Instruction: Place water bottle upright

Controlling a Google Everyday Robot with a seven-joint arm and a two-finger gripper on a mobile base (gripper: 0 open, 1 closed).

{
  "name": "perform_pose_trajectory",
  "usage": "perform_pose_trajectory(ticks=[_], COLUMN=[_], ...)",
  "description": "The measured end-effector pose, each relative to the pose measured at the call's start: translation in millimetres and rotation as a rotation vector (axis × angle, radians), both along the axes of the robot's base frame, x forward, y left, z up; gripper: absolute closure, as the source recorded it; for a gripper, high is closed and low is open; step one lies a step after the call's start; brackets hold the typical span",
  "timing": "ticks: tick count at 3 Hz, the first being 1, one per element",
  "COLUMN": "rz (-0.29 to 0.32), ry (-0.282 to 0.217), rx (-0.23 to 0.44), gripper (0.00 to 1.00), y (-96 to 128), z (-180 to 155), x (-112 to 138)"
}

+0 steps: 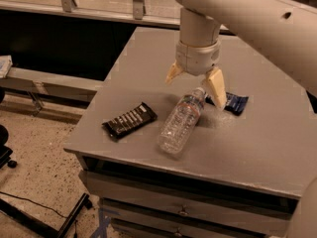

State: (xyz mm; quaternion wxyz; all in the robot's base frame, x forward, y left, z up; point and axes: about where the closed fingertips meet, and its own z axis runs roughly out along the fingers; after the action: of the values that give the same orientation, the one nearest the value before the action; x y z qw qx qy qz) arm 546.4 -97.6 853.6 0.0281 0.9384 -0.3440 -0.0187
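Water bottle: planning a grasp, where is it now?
Camera view: the water bottle lies on its side on the table between black snack bar and blue packet, cap beneath the open gripper.
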Motion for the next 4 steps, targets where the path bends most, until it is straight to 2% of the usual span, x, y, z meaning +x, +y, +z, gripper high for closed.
perform_pose_trajectory(ticks=[2,3,4], rz=[-0.001,0.006,0.004], ry=[0.010,-0.001,-0.017], rx=[-0.003,0.019,0.029], gripper=[0.11,0.30,0.53], y=[0.5,-5.0,-11.8], z=[-1.8,5.1,15.0], x=[2.9,5.3,6.2])
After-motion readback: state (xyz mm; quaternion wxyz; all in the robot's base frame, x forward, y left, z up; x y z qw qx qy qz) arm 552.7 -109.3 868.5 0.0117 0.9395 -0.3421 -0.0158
